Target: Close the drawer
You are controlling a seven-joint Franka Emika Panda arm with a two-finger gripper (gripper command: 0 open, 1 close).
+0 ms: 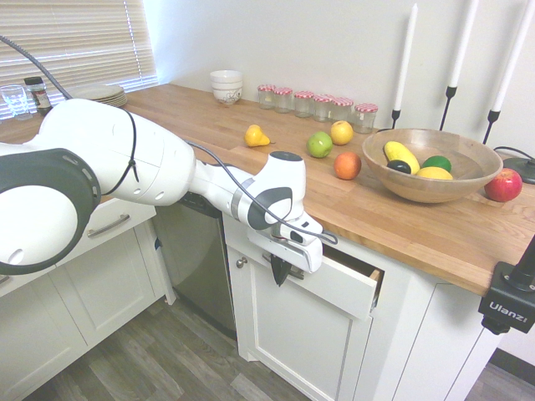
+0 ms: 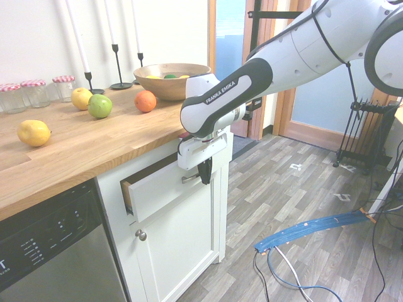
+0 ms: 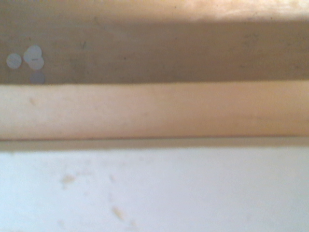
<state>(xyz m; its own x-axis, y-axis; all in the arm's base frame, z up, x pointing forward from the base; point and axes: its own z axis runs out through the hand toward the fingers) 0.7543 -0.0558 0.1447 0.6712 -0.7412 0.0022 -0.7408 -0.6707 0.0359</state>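
The drawer (image 1: 347,288) sits slightly pulled out under the wooden table (image 1: 418,225), a dark gap showing between its white front and the cabinet frame. The gripper (image 1: 278,271) points straight down in front of the drawer's white panel, its dark fingers (image 2: 205,173) pressed together and empty, right at the slim metal handle (image 2: 191,178). Close up, the wrist view shows the white top edge of the front panel and the light wood inside.

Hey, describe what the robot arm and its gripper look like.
The arm is glossy white with rounded segments and dark grey joint bands, one printed FRANKA EMIKA. A thin black cable runs along it. The gripper has a white boxy body and short black fingers.
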